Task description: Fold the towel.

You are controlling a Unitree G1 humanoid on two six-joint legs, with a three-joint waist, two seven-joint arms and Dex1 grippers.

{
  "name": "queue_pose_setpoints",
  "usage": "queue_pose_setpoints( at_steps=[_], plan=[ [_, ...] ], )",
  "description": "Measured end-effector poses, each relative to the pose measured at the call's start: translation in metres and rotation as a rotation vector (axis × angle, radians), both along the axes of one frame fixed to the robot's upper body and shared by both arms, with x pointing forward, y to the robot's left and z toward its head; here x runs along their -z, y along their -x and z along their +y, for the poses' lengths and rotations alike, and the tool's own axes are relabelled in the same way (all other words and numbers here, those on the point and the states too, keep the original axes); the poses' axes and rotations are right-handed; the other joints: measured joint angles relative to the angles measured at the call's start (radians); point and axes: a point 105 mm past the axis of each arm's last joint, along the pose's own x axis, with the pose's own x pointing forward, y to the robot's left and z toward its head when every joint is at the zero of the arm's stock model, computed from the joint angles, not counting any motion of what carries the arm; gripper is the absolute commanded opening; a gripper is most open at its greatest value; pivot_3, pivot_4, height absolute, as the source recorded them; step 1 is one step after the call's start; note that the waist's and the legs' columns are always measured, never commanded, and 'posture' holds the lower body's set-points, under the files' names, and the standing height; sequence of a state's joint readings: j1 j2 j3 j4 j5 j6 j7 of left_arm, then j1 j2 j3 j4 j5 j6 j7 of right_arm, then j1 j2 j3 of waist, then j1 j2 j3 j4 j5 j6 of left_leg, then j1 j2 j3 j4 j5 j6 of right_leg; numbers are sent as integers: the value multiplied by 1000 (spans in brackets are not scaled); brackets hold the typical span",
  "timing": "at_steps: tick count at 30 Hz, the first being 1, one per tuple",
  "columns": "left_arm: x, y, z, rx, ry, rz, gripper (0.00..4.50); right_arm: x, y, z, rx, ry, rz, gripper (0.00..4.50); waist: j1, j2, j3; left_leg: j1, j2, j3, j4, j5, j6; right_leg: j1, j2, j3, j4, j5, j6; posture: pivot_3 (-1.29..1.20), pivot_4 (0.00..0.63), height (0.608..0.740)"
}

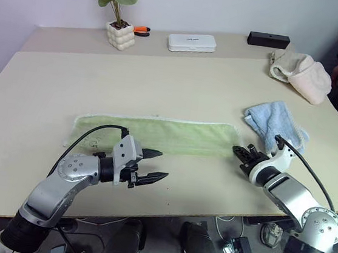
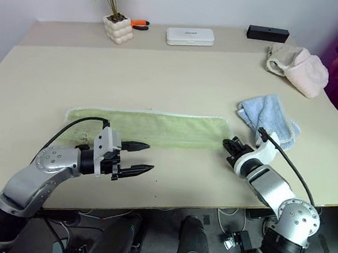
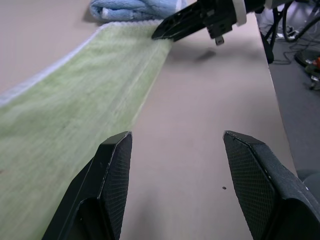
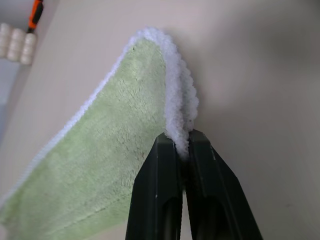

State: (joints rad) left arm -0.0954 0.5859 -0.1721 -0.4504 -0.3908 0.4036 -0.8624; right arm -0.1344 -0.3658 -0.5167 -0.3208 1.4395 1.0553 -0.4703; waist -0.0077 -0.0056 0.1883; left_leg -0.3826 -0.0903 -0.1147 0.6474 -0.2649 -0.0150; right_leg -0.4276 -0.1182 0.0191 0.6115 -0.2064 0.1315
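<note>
On the desk (image 1: 180, 85) the towel (image 1: 156, 133) is laid as a narrow strip, its long axis running left to right, its right end's white edging pinched by the right gripper (image 4: 182, 150), whose jaws are closed, while the left gripper (image 1: 155, 166) is held with jaws apart and empty just beside the near edge.

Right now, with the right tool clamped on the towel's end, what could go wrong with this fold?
1. The right tool pinches only the white edging of the towel, so the edge may slip out when lifted.
2. The left tool is open above bare table, off the towel, so the far end may drag or bunch.
3. The blue cloth lies right beside the gripped end and could get snagged.
</note>
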Motion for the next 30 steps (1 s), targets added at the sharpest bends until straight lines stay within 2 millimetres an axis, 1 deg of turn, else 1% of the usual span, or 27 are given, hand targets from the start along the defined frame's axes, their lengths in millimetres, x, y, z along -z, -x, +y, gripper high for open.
queue_pose_setpoints(
  at_steps=[3,6,7,9,10,12,13,15,17,19,21,24,27,30],
  plan=[
    [0,-4,1,-4,-5,-2,2979,-24,11,-23,-35,199,-63,39,-1,0,0,-1,0,0,0,-1,1,0,0,0,-1,0,0,0,150,740],
    [-1,-7,1,-2,-5,-16,2979,-40,14,-30,-101,346,-109,39,-5,0,0,0,1,1,0,-1,2,0,0,0,-1,-1,0,0,150,740],
    [-1,-8,1,-1,-5,-18,2979,-46,14,-29,-137,406,-126,39,-6,0,0,0,1,2,0,-1,2,0,0,0,-1,-1,0,0,150,740],
    [1,-9,1,2,-7,-17,2979,-60,12,-19,-237,520,-184,39,-6,0,0,0,1,2,0,-1,2,0,0,0,-1,-1,1,0,150,740],
    [2,-9,0,5,-7,-16,2979,-68,11,-7,-305,573,-229,39,-6,0,0,-1,1,2,0,-1,2,0,0,0,-2,-1,1,0,150,740],
    [2,-9,0,8,-9,-19,2979,-80,14,25,-479,666,-319,39,-4,0,0,-1,1,1,0,-1,2,-1,0,-1,-2,-1,1,0,150,740],
    [2,-9,0,7,-9,-21,2979,-82,17,41,-566,694,-358,39,-2,-1,0,-2,1,0,0,-1,2,-1,0,-1,-2,-1,1,0,150,740],
    [1,-9,-1,5,-7,-24,2979,-77,22,68,-710,713,-397,39,0,-2,0,-4,1,-1,0,-1,2,-1,0,-2,-4,-1,1,0,150,740],
    [2,-9,1,-3,-8,-20,2979,-62,22,88,-812,722,-389,39,2,-3,0,-5,1,0,1,-1,2,-1,0,-2,-9,0,0,0,150,740],
    [3,-8,0,-9,-6,-21,2979,-46,16,105,-862,708,-374,39,1,-3,0,-6,1,0,1,-1,2,-1,0,-2,-12,2,0,0,150,740],
    [2,-7,-1,-10,-5,-25,2979,-30,12,116,-901,706,-349,39,0,-3,0,-7,0,0,1,-2,3,-1,0,-2,-13,3,1,0,150,740],
    [2,-4,0,-28,-5,-24,2979,-15,5,125,-924,713,-336,39,3,-3,0,-8,0,0,0,-2,3,-1,0,-2,-14,3,1,0,150,740],
    [3,-2,1,-42,-11,-18,2979,-8,-2,125,-920,726,-328,39,4,-3,0,-8,0,0,0,-2,3,-2,0,-2,-14,3,1,0,150,740],
    [5,0,4,-55,-23,-6,2979,-10,-1,127,-944,707,-342,974,3,-3,0,-8,0,0,0,-2,3,-2,0,-2,-14,3,1,0,150,740]
  ],
)
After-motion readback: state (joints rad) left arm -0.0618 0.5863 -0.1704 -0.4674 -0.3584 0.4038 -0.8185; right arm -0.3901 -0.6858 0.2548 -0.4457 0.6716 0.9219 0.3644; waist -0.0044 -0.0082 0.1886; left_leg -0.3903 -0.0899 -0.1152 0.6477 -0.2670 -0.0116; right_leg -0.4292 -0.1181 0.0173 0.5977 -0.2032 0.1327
